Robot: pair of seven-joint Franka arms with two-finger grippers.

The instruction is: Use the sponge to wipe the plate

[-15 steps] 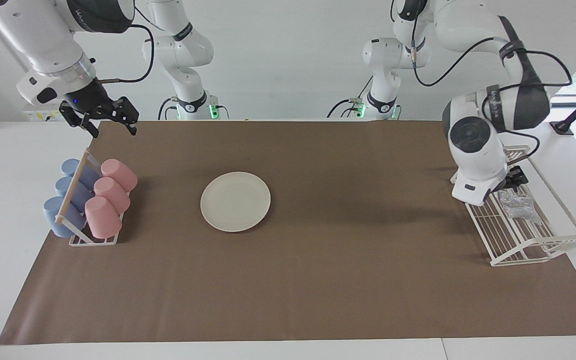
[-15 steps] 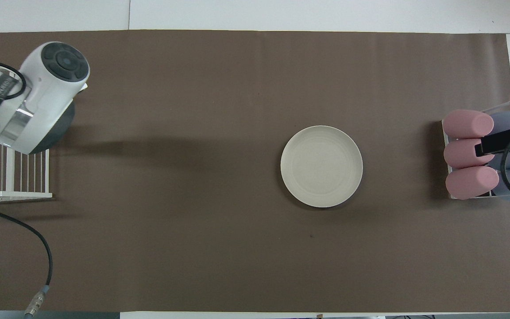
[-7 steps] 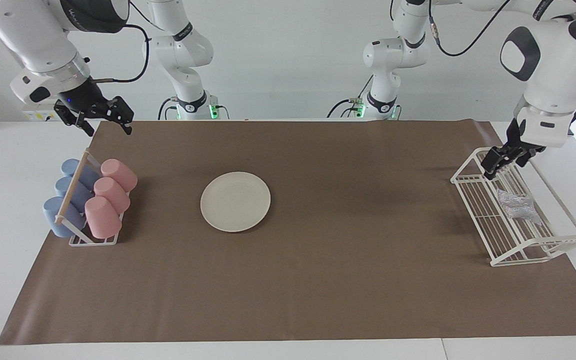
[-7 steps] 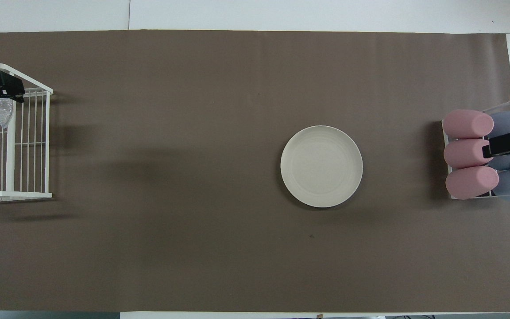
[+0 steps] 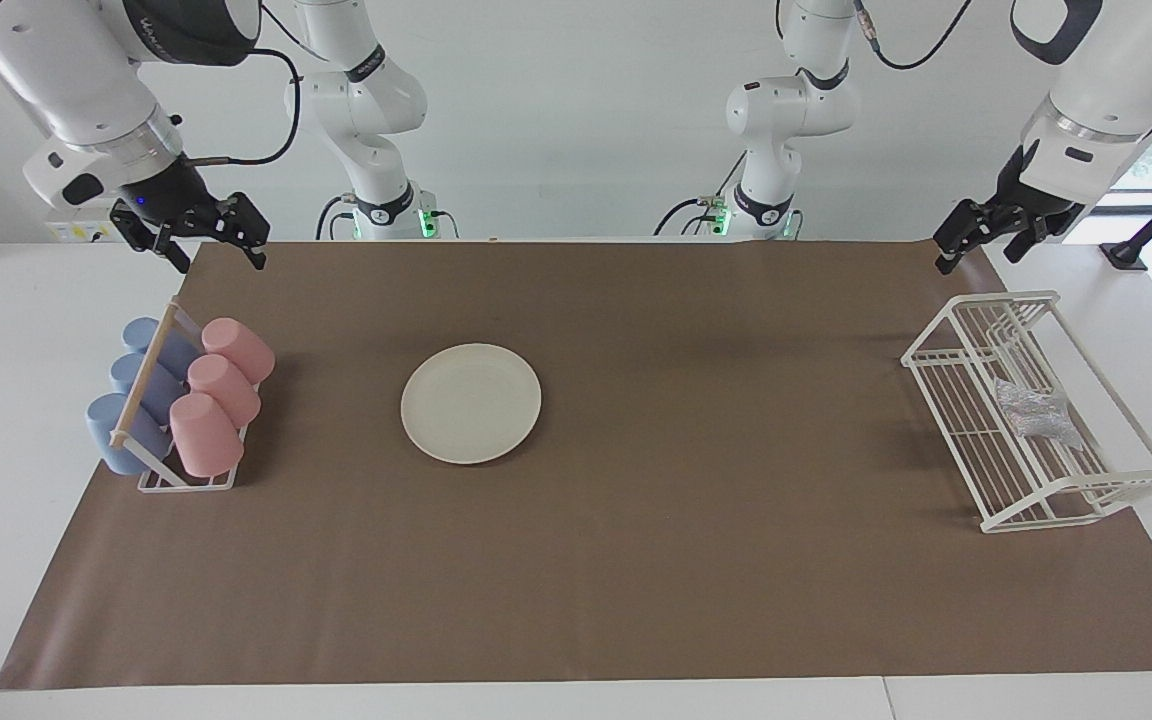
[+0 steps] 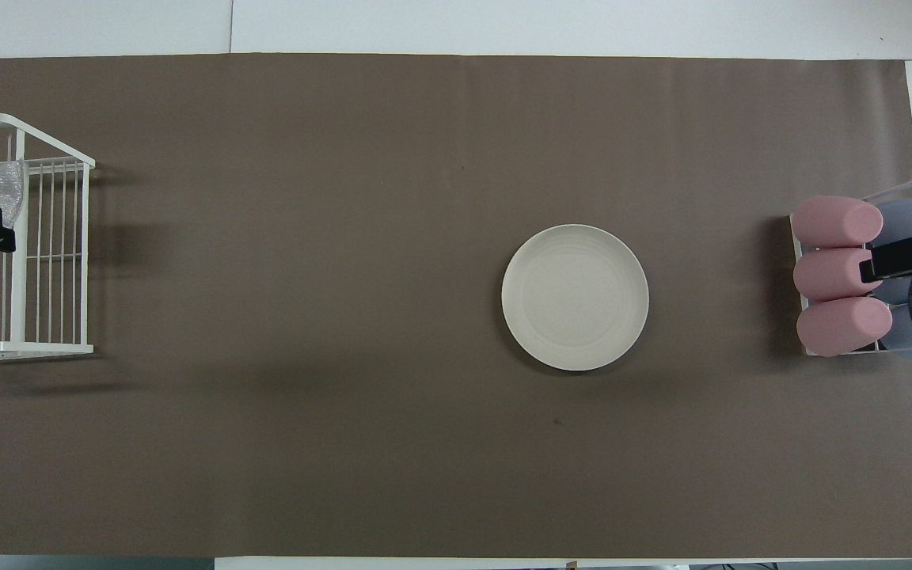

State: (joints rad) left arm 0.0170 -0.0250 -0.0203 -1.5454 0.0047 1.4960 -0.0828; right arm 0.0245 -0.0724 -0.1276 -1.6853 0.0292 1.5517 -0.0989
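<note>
2 pincers open, empty: left pincer [image 5: 976, 232], right pincer [image 5: 204, 238] | sponge [image 5: 1034, 410] in rack [image 5: 956, 420]

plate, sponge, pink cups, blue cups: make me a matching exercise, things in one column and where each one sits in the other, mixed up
Things:
1. plate
2. sponge
3. pink cups
4. blue cups

Places:
A. in the white wire rack
B. flat on the brown mat
C. cup holder, row nearer the plate
D. cup holder, row toward the table's end

Pairs: 1-B, 2-A, 3-C, 4-D
</note>
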